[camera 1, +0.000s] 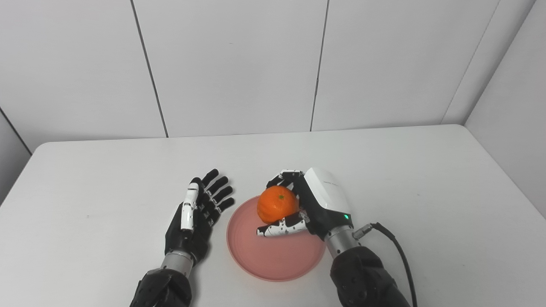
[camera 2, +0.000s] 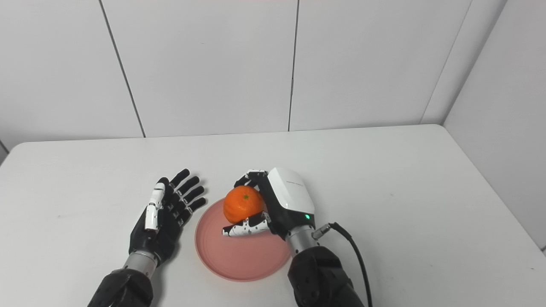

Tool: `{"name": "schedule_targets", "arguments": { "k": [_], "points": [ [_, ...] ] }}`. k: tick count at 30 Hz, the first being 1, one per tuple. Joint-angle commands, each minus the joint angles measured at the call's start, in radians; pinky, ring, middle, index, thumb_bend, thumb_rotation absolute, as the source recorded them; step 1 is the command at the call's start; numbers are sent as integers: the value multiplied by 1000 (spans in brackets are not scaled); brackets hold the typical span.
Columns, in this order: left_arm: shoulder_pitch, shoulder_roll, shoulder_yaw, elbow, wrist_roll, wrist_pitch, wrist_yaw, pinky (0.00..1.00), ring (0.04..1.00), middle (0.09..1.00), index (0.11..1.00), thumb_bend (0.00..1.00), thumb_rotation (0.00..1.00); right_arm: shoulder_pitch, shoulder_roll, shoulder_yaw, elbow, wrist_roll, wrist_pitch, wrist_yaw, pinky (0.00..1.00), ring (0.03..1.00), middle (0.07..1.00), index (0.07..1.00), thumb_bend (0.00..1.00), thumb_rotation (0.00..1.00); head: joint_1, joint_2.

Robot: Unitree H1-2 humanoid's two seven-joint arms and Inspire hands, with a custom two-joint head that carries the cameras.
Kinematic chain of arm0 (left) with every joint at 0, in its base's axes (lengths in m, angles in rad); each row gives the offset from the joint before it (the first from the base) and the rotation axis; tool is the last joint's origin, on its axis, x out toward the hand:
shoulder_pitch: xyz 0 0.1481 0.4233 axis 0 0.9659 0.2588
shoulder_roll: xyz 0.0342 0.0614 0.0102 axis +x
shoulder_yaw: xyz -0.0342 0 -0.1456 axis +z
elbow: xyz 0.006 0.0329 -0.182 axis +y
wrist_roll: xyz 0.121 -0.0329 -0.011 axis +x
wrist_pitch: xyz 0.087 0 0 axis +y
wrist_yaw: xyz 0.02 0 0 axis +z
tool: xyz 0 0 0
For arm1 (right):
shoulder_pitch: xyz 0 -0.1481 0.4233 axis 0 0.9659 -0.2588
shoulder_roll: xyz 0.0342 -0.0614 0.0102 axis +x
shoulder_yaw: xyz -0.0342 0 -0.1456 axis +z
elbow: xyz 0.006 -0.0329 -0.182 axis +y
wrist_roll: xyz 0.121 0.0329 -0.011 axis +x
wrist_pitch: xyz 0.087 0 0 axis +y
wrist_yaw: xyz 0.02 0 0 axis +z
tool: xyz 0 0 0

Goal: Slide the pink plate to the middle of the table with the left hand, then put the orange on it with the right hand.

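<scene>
The pink plate (camera 1: 273, 256) lies flat on the white table (camera 1: 106, 179), near the front edge and about mid-width. My right hand (camera 1: 315, 204) hovers over the plate's far right part, shut on the orange (camera 1: 277, 204), with fingers behind the fruit and the thumb under its front. The orange is held just above the plate; whether it touches the plate I cannot tell. Just left of the plate my left hand (camera 1: 198, 215) lies with its fingers spread and straight, open and holding nothing, close to the rim.
A black cable (camera 1: 394, 245) runs from my right wrist toward the front edge. White wall panels (camera 1: 239, 64) close off the back and right side of the table.
</scene>
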Motion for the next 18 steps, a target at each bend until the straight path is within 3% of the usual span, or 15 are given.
{"name": "schedule_targets", "arguments": {
  "k": [1,18],
  "points": [
    [-8,-18,-5,-33,5,12,9,814,835,844,837,371,1000,-10,2,4,-5,15,-57,-22,252,339,430,484,519,132,3,0],
    [-9,-25,-18,-27,41,-16,6,813,833,848,842,381,1000,25,-16,61,96,20,-115,-59,235,322,421,486,519,133,33,12]
  ]
}}
